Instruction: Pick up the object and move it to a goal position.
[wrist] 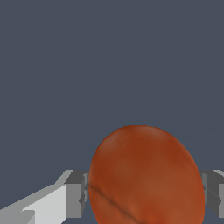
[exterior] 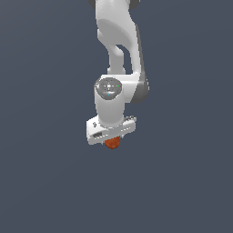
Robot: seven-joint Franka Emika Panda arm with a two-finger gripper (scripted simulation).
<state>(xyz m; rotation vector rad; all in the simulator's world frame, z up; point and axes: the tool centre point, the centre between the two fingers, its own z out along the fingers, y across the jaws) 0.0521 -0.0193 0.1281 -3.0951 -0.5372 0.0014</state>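
The object (exterior: 113, 144) is a small orange-red ball that peeks out from under the white hand in the exterior view. In the wrist view the object (wrist: 146, 179) fills the space between the two grey fingers (wrist: 75, 194). One finger touches each side of it. My gripper (wrist: 146, 194) is shut on the object. In the exterior view my gripper (exterior: 112, 139) points down and away from the camera, and its fingers are hidden behind the hand. Whether the ball rests on the floor or hangs above it cannot be told.
A plain dark grey-blue surface (exterior: 45, 182) spreads all around. The white arm (exterior: 119, 41) comes in from the top of the exterior view.
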